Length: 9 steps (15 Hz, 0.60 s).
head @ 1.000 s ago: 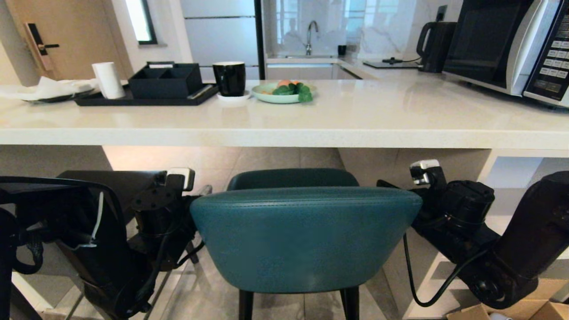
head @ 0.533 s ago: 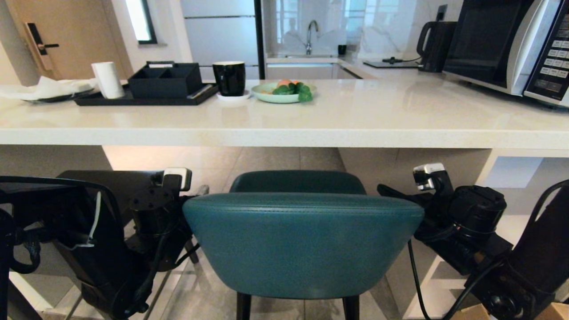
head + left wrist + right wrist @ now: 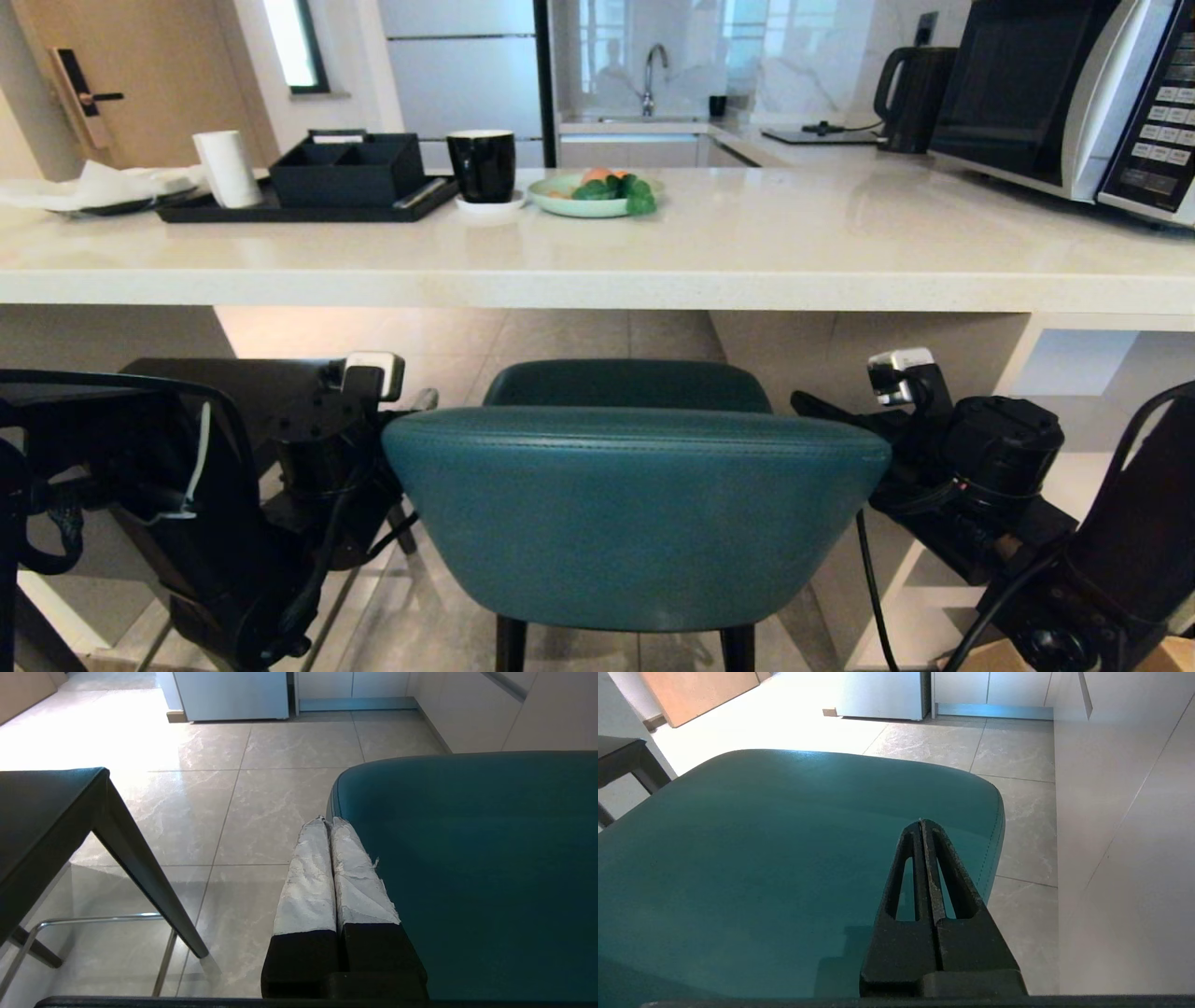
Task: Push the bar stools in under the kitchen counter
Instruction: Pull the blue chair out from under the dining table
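A: Where does the teal stool (image 3: 635, 513) sit against the tabletop (image 3: 597, 271)?

B: Dead ahead, centred between the 2 arms. Its curved back faces the robot, its seat is low enough to pass below the white slab, and the seat's front already reaches under the edge, I think. The back runs side to side, parallel to that edge.

A: And the fingers?

B: Both pairs are clenched on nothing. The left gripper (image 3: 327, 823) lies along the left flank of the seat, tips pointing toward the counter; the right gripper (image 3: 923, 823) does the same at the right flank, over the seat's corner. Whether either touches the leather, I cannot tell.

A: Which arm is nearer?

B: Neither; they bracket the stool evenly, so a straight push should keep it square.

A: Room to move?

B: Open tile floor (image 3: 261, 793) lies under the counter ahead. The dark grey stool (image 3: 42, 807) stands just left of the left arm, and the white side panel (image 3: 1120, 812) runs close on the right, so drifting sideways looks risky.
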Motion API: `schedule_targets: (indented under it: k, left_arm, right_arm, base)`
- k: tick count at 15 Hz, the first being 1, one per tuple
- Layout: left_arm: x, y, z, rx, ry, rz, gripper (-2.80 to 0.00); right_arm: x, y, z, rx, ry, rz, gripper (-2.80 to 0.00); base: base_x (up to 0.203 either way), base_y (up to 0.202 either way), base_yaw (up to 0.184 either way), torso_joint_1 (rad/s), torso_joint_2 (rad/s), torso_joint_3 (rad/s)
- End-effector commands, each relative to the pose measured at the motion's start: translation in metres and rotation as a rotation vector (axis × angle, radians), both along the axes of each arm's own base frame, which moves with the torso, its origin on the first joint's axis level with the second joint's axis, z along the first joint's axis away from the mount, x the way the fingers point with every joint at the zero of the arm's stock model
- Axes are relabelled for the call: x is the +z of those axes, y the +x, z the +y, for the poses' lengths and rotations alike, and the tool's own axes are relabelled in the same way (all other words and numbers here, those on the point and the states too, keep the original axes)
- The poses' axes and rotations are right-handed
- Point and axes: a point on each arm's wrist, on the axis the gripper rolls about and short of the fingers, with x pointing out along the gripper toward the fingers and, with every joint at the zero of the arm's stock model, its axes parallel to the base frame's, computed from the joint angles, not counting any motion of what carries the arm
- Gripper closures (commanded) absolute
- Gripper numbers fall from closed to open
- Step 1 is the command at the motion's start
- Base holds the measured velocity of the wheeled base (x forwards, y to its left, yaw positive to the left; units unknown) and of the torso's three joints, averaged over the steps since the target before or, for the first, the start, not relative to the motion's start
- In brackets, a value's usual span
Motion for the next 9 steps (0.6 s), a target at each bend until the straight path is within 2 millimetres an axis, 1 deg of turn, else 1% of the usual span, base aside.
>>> schedule_targets:
  k: [1, 7, 8, 9]
  left_arm:
    - [0.0003, -0.0004, -0.0025, -0.004, -0.007, -0.007, 0.00]
    - [-0.0042, 0.0006, -0.0020, -0.001, 0.005, 0.006, 0.00]
    - [-0.0063, 0.0007, -0.0020, 0.001, 0.007, 0.012, 0.00]
    - [-0.0061, 0.0012, -0.0017, 0.001, 0.007, 0.011, 0.00]
  right_arm:
    - [-0.0024, 0.0011, 0.0003, -0.001, -0.002, 0.006, 0.00]
    - [-0.0059, 0.0024, 0.0008, -0.001, -0.006, 0.015, 0.00]
    - [-0.0064, 0.0025, 0.0008, -0.001, -0.007, 0.017, 0.00]
    - [-0.0064, 0.0026, 0.0008, -0.002, -0.007, 0.017, 0.00]
  base:
    - [0.000, 0.000, 0.000, 0.000, 0.00, 0.000]
    - [0.000, 0.000, 0.000, 0.000, 0.00, 0.000]
    - [-0.059, 0.000, -0.001, 0.001, 0.00, 0.001]
    - [-0.151, 0.000, -0.003, 0.009, 0.00, -0.002]
